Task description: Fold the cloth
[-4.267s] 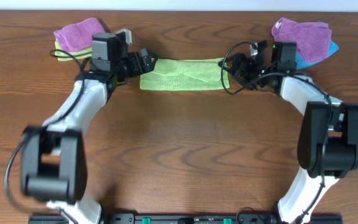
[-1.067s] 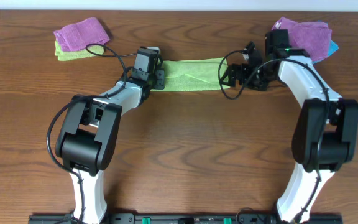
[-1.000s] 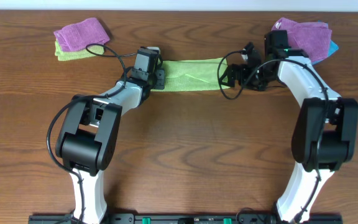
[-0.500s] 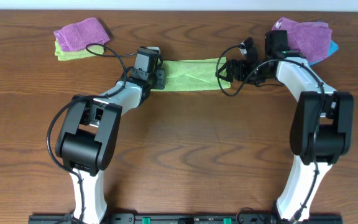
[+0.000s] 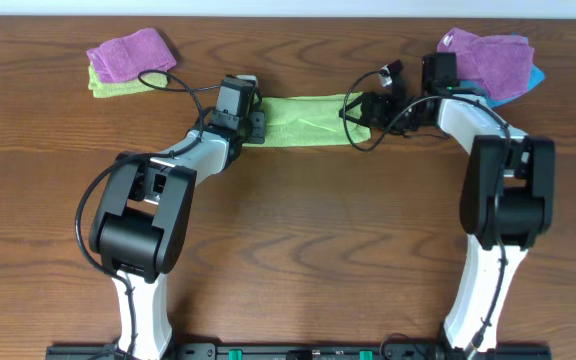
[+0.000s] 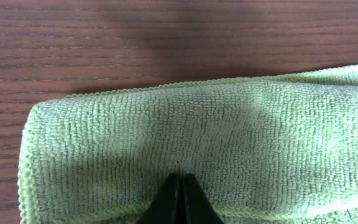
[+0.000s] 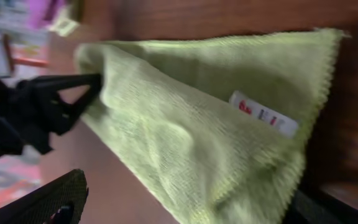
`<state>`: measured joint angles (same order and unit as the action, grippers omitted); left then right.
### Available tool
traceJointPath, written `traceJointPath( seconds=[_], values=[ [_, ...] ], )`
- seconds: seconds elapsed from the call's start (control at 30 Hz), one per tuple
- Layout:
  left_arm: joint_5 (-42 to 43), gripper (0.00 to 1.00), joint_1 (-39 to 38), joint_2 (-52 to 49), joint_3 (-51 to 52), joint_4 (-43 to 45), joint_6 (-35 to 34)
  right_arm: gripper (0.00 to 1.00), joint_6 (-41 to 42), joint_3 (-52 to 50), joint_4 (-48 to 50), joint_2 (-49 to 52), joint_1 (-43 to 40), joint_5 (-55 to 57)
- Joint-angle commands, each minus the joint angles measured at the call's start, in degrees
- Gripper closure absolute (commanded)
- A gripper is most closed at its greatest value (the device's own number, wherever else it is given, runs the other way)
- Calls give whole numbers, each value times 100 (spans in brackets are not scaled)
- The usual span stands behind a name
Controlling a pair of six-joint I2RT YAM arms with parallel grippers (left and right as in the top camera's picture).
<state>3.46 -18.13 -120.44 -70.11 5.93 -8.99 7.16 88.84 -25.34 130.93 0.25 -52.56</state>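
Note:
The cloth [image 5: 303,120] lies folded into a long lime-green strip at the back middle of the table. My left gripper [image 5: 256,122] is shut, its tips [image 6: 182,180] resting on top of the cloth [image 6: 229,137] near the strip's left end and front hem. My right gripper [image 5: 356,108] is open at the strip's right end. In the right wrist view the cloth [image 7: 185,99] with its white tag [image 7: 266,115] runs between the spread fingers [image 7: 55,199] of that gripper [image 7: 188,196]. The left gripper's black fingers [image 7: 48,109] show at the far end.
At the back left a purple cloth [image 5: 128,52] lies on a duller yellow-green folded cloth [image 5: 108,88]. At the back right another purple cloth [image 5: 493,60] lies over a blue one [image 5: 535,76], just behind my right arm. Bare wood [image 5: 308,230] fills the front half.
My right gripper has slid a little left, so its open fingers now straddle the cloth's right end. The left gripper has come down and closed, and is now shut on top of the cloth.

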Motion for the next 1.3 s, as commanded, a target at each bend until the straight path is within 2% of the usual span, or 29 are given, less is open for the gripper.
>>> traceJointPath(
  seconds=[0.0,0.1,0.2,0.27,0.33,0.37,0.53,0.6,0.87,1.03,1.27],
  values=[
    [42,94,-55,-105,9,-116,20,5,354,-170,-37,573,133,63],
    [42,94,-55,-105,11,-111,20,8,356,-168,20,581,280,63],
    [42,94,-55,-105,11,-98,20,18,356,-168,42,581,350,70],
    [42,94,-55,-105,9,-101,20,35,376,-168,46,581,358,114],
    [42,94,-55,-105,11,-101,20,63,483,-168,76,581,350,168],
    [42,94,-55,-105,9,-101,20,73,487,-168,92,581,345,173],
    [42,94,-55,-105,9,-105,22,88,527,-151,96,579,302,223],
    [42,94,-55,-105,9,-114,24,98,531,-140,85,575,260,221],
    [39,94,-55,-105,9,-286,219,98,402,223,-498,367,52,245],
    [42,94,-55,-105,9,-295,205,98,297,348,-844,-197,144,916],
    [120,95,-105,-105,9,-437,-321,98,310,365,-852,-955,448,1399]
  ],
)
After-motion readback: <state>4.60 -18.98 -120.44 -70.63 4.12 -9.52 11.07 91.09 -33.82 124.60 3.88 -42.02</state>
